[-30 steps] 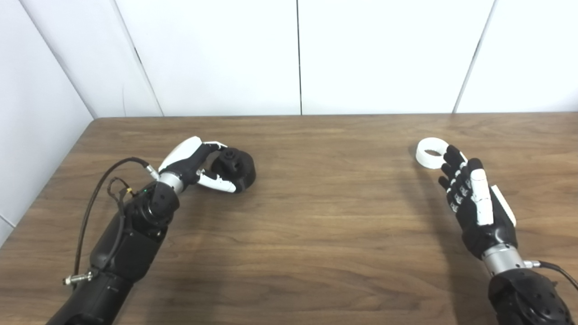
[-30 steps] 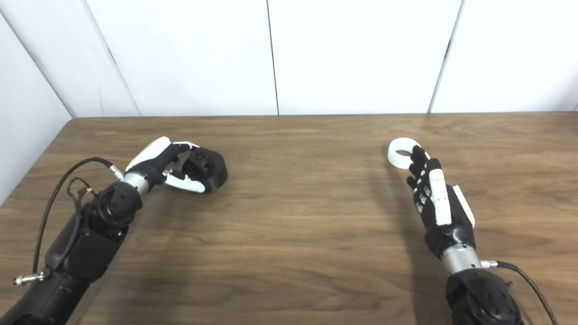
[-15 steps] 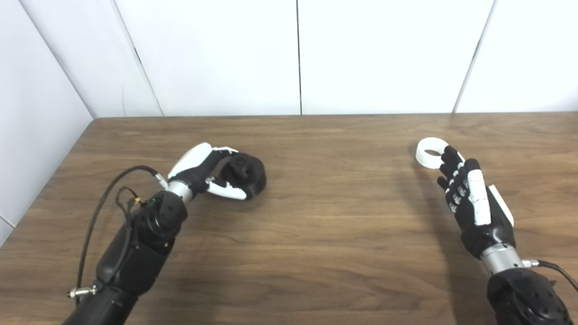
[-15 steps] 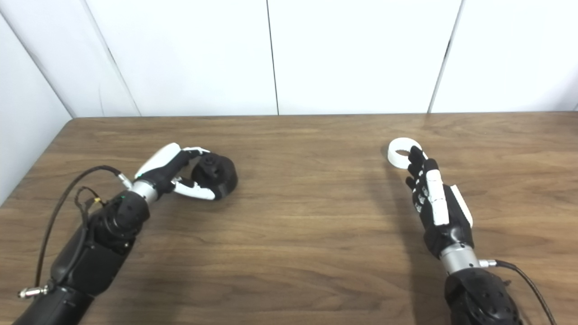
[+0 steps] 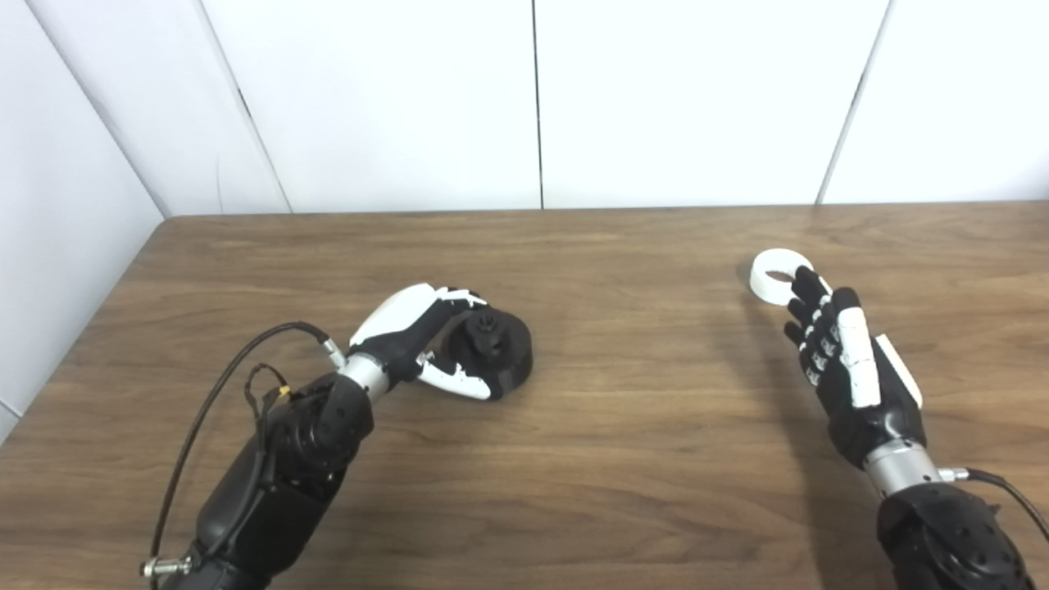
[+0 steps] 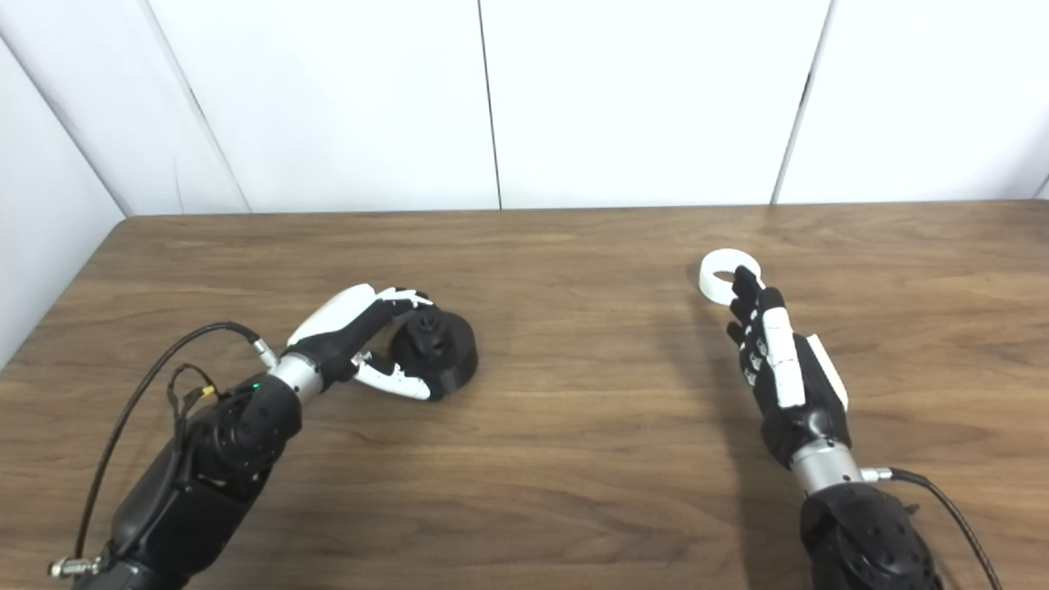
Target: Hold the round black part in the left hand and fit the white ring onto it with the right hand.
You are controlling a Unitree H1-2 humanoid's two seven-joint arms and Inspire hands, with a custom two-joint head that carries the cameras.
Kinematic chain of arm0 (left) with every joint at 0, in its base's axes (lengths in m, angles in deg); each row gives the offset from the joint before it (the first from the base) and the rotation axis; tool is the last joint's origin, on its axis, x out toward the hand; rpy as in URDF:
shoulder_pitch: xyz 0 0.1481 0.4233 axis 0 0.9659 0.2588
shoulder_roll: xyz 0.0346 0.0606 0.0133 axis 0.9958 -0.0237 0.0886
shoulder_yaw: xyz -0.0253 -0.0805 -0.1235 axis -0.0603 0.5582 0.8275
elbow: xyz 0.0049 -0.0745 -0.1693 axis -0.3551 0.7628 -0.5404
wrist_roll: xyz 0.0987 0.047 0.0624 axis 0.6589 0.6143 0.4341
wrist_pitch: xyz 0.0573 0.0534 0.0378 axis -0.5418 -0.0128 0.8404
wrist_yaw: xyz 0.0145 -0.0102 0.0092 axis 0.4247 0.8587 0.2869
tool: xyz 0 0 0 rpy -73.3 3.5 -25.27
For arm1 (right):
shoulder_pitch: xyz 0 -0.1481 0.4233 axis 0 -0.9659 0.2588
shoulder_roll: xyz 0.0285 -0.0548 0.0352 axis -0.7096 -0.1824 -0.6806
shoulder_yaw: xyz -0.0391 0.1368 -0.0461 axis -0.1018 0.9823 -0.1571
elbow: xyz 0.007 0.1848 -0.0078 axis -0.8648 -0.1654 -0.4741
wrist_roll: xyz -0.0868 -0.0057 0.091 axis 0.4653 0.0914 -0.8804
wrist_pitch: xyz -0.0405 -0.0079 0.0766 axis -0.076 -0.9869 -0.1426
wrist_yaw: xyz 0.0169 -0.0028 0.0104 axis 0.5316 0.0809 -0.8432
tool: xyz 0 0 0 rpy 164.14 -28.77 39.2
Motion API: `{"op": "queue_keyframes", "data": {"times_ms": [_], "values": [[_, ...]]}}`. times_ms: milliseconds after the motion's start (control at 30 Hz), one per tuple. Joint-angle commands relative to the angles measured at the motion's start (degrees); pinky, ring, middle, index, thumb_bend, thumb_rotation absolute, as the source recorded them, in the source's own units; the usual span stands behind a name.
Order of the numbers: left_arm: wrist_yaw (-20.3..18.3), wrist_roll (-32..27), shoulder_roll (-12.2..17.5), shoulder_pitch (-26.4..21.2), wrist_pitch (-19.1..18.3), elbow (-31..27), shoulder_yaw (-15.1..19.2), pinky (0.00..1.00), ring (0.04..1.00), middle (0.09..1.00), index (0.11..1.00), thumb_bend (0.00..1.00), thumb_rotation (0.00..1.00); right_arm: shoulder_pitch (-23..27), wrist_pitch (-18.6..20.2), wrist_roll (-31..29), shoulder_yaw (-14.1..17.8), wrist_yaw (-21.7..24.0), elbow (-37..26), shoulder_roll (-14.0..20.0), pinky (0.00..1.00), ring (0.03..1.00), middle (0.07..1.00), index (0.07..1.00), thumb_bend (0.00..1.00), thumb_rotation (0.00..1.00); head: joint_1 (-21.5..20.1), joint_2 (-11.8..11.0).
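Dark wood-grain desk [image 5: 623, 459], white panelled wall [image 5: 697, 98] behind it. Left hand [image 5: 414, 332], arm entering from the near-left edge, is curled around the round black part [image 5: 496, 348], grasping it (part sits on the desk, left of the white ring). Right hand [image 5: 844, 369] is released, fingers straight and pointing away, just nearer than the white ring [image 5: 774, 277], which lies flat at its fingertips; contact unclear.

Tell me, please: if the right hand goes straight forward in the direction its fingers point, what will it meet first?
Most likely the white ring. The right hand is open, its fingertips overlapping the ring's near rim in both views; whether they touch it or hover above is unclear.
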Motion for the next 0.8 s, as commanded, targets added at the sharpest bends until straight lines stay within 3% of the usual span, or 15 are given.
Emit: {"op": "queue_keyframes", "data": {"times_ms": [0,367,767], "values": [[-0.6,0.3,-0.4,-0.2,0.5,-2.3,-0.7,0.87,0.990,0.935,0.780,0.90,0.28,2.3,-1.2,-0.2,-0.1,0.5,-1.6,0.2,1.00,1.000,0.988,0.970,0.57,1.00,0.1,0.0],[-0.9,2.2,-1.9,3.0,3.4,-4.7,-4.5,0.85,0.992,0.939,0.776,0.89,0.31,1.8,0.1,0.7,-0.9,0.2,-2.6,0.0,1.00,1.000,0.982,0.967,0.59,1.00,-0.7,0.4],[-0.8,3.0,-3.6,4.1,5.2,-5.7,-6.1,0.84,0.994,0.948,0.783,0.90,0.32,1.7,0.4,1.2,-1.1,0.0,-3.1,-0.3,1.00,1.000,0.982,0.970,0.58,1.00,-1.4,0.7]]}}
